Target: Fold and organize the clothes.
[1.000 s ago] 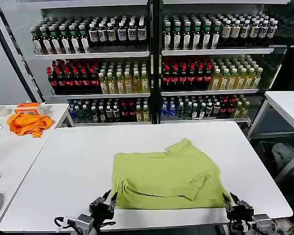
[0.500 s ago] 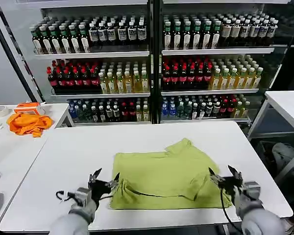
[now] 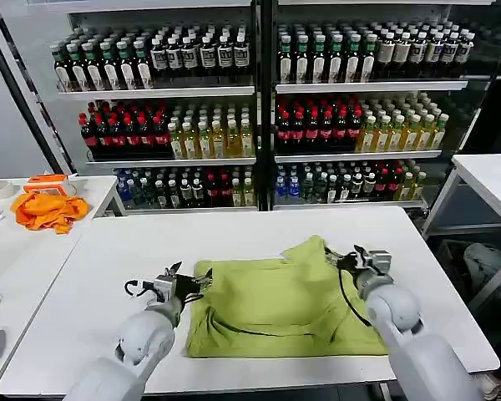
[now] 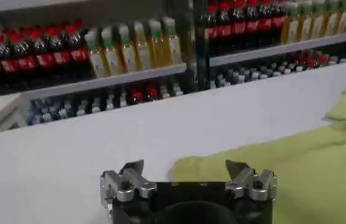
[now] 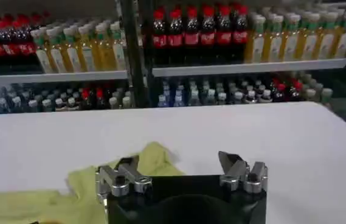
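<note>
The clothes are one yellow-green T-shirt (image 3: pixel 275 305) lying partly folded on the white table (image 3: pixel 117 251), with a sleeve sticking out at its far right. My left gripper (image 3: pixel 188 280) hovers open at the shirt's far left corner. In the left wrist view that gripper (image 4: pixel 185 167) has the shirt's edge (image 4: pixel 294 164) in front of its jaws and nothing between them. My right gripper (image 3: pixel 351 256) stands open beside the far right sleeve. The right wrist view puts this gripper (image 5: pixel 177 161) just behind the sleeve (image 5: pixel 151 159), empty.
An orange cloth heap (image 3: pixel 48 210) lies on a side table at the left. Glass-fronted shelves of bottles (image 3: pixel 259 109) stand behind the table. Another white table (image 3: pixel 493 180) is at the right. Bare tabletop surrounds the shirt.
Both grippers have moved from the table's front edge away from me, along the shirt's sides to its far corners. They stay open and the shirt has barely shifted.
</note>
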Available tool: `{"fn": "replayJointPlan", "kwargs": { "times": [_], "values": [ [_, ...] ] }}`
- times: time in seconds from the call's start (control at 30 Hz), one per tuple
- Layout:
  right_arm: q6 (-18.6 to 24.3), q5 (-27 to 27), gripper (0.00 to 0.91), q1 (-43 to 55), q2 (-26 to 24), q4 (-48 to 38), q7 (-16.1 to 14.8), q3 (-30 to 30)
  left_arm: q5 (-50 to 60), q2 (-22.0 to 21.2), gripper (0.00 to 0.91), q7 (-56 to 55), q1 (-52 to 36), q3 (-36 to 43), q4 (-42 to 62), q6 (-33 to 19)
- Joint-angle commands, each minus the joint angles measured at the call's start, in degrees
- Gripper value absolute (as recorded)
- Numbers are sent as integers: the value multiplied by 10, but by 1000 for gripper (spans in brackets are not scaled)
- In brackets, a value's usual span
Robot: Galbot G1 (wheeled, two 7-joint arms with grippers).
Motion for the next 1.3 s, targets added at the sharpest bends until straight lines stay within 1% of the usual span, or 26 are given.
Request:
{"fn": "replayJointPlan", "kwargs": {
  "times": [0.03,0.27,0.3,0.33,0.37,0.4,0.43,0.53,0.8,0.83,0.97,1.13,1.2,1.3],
  "values": [
    [-3,4,907,88,37,-127,0,-46,-25,-14,907,-5,-79,28,98,4],
    [-3,7,907,93,54,-160,-4,-46,-24,-21,907,-7,-84,29,128,0],
    [-3,8,715,94,55,-165,-4,-46,-24,-22,725,-7,-83,30,128,-1],
    [-3,11,564,95,56,-167,-4,-46,-24,-22,534,-7,-81,31,128,-1],
    [-3,14,191,95,57,-169,-3,-46,-24,-22,212,-6,-78,32,127,-3],
    [-3,17,0,95,58,-170,-3,-46,-26,-22,40,-5,-76,33,125,-3],
    [-3,17,0,94,59,-170,-3,-46,-27,-22,20,-3,-75,33,123,-3],
    [-3,18,0,91,59,-165,-4,-47,-38,-20,10,2,-69,33,117,-4],
    [-1,18,0,81,52,-145,-8,-47,-50,-14,20,18,-55,34,101,-13],
    [0,18,0,79,51,-141,-8,-47,-52,-13,10,20,-53,33,99,-15],
    [13,17,0,72,46,-126,-12,-45,-63,-10,20,22,-49,29,89,-28],
    [26,18,0,57,37,-91,-14,-39,-70,1,10,22,-36,17,57,-49],
    [30,19,0,48,31,-70,-16,-34,-79,6,20,22,-30,10,39,-54],
    [34,21,0,35,21,-37,-14,-22,-88,14,10,22,-17,0,14,-60]
  ]
}}
